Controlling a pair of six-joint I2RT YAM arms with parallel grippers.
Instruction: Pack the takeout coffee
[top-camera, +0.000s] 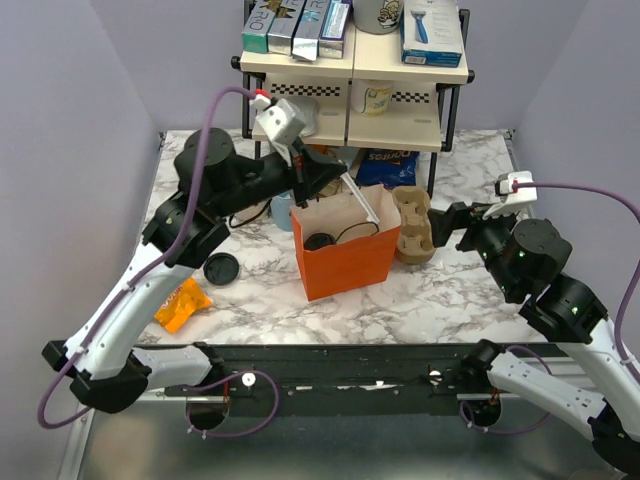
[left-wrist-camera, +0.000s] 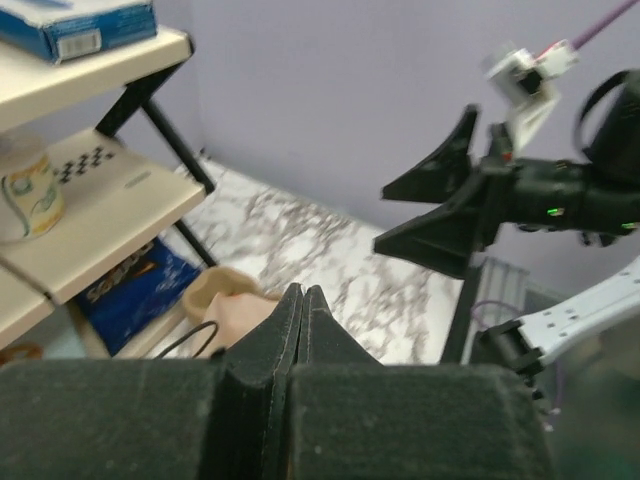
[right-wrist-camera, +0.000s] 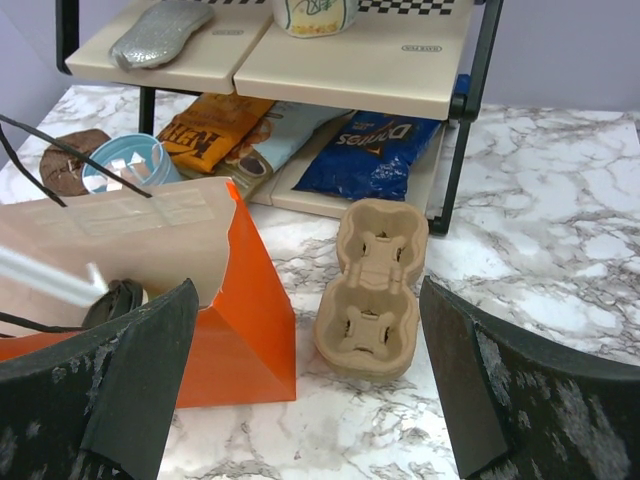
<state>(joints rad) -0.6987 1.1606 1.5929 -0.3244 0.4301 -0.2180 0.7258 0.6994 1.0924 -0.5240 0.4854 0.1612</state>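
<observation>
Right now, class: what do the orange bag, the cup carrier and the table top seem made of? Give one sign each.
Bag: probably paper, matte; sharp creases, pale inside. Carrier: moulded pulp, it seems; dull brown, soft rounded edges. Table top: marble look, grey veins on white; stone or print, cannot tell.

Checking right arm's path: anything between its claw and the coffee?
Yes: the coffee seems to sit inside the orange bag; its wall and the pulp carrier stand between it and the open right claw.

The bag (top-camera: 345, 265) is orange, the takeout coffee (top-camera: 320, 241) black-lidded, the table (top-camera: 450, 290) grey-marbled.
</observation>
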